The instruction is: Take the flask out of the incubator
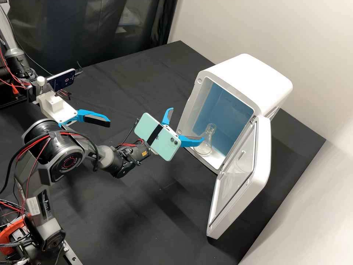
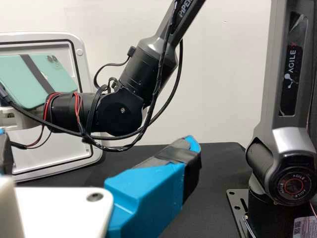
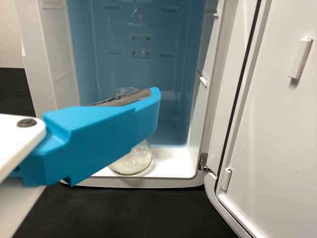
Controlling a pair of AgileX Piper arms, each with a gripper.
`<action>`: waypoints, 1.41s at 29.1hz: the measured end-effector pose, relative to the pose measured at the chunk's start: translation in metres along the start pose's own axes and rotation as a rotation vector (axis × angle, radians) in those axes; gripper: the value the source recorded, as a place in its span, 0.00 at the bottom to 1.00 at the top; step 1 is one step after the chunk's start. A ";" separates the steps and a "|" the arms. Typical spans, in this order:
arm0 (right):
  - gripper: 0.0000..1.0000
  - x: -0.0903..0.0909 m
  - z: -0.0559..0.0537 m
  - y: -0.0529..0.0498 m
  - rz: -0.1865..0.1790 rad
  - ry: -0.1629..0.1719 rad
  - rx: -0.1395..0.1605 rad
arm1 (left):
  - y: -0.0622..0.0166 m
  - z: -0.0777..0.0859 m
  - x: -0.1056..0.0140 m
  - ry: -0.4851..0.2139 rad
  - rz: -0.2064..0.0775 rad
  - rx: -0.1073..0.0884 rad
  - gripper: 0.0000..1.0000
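My right gripper [image 1: 182, 127], jaws spread, hovers at the incubator's [image 1: 250, 77] mouth, the flask [image 1: 207, 140] upright on its floor inside; a skewed reach could topple it or clip the door [image 1: 239, 173].

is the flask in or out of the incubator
In: the flask stands upright on the floor of the incubator, its door swung open.

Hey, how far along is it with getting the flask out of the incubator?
Done: the door of the incubator stands swung open. In hand: the right gripper, fingers open, is at the opening in front of the flask, not gripping it. Left: the flask stands on the incubator floor, so grasping it and bringing it out are both to come. The left gripper is back over the bench, away from the incubator.
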 end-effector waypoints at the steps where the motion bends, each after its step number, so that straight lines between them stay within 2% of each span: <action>1: 1.00 0.000 0.000 0.000 0.000 0.000 0.000 | 0.0000 0.000 0.000 0.000 0.000 0.000 1.00; 12: 1.00 0.000 0.000 0.000 0.000 0.000 0.000 | 0.0000 0.000 0.000 0.000 0.000 0.000 1.00; 14: 1.00 0.000 0.000 0.000 0.000 0.000 0.000 | -0.0038 -0.001 0.001 0.002 -0.013 0.000 1.00; 17: 1.00 0.000 0.000 0.000 0.000 0.000 0.000 | -0.0138 -0.003 0.004 0.011 -0.045 0.000 1.00; 19: 1.00 0.000 0.000 0.000 0.000 0.000 0.000 | -0.0210 -0.007 0.006 0.024 -0.068 0.010 1.00; 22: 1.00 0.000 0.000 0.000 0.000 0.000 0.000 | -0.0321 -0.021 0.008 0.068 -0.104 0.014 1.00; 27: 1.00 0.000 0.000 0.000 0.000 0.000 0.000 | -0.0392 -0.043 0.011 0.136 -0.124 0.009 1.00; 35: 1.00 0.000 0.000 0.000 0.000 0.000 -0.001 | -0.0377 -0.083 0.012 0.255 -0.113 0.002 1.00; 39: 1.00 0.000 0.000 0.000 0.000 0.000 -0.006 | -0.0342 -0.097 0.013 0.295 -0.097 0.000 1.00; 41: 1.00 0.000 0.000 0.000 0.000 0.000 -0.008 | -0.0307 -0.103 0.015 0.304 -0.084 0.006 1.00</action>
